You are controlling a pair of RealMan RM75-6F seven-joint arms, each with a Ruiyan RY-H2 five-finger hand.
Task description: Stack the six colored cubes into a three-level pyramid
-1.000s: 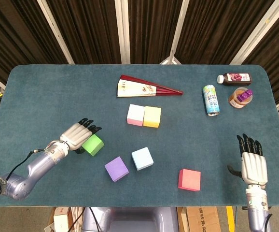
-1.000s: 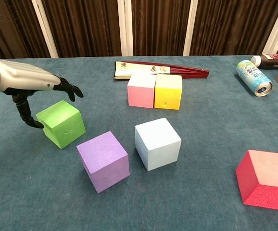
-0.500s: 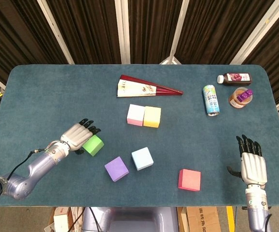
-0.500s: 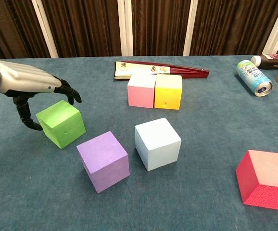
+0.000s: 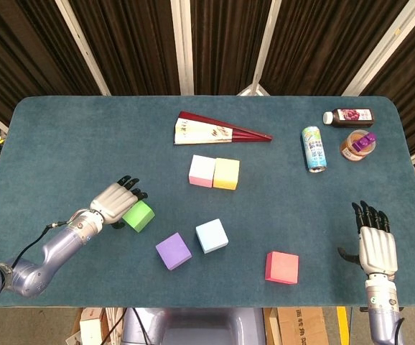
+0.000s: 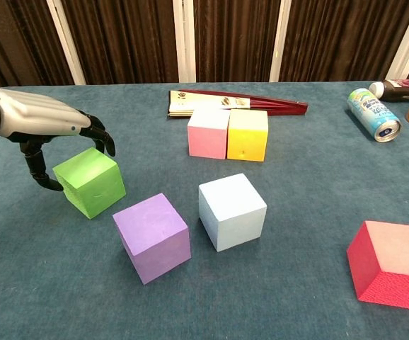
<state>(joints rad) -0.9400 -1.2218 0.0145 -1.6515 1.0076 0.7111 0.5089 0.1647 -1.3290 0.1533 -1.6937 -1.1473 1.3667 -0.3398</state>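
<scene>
At the frame's left, the left hand [image 6: 38,122] arches curled fingers [image 6: 100,136] over the green foam cube [image 6: 90,181], thumb behind it, grip unclear; the right hand [image 5: 376,244] lies spread at lower right.

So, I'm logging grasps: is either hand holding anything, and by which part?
Nothing is clearly held. The left hand arches over the green cube, thumb by its left side, grip not confirmed. The right hand is open.

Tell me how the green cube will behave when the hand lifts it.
The green cube looks like matte foam: probably light and grippy. Flat faces mean it shouldn't roll. The left hand arches over it, so it may squash slightly.
</scene>
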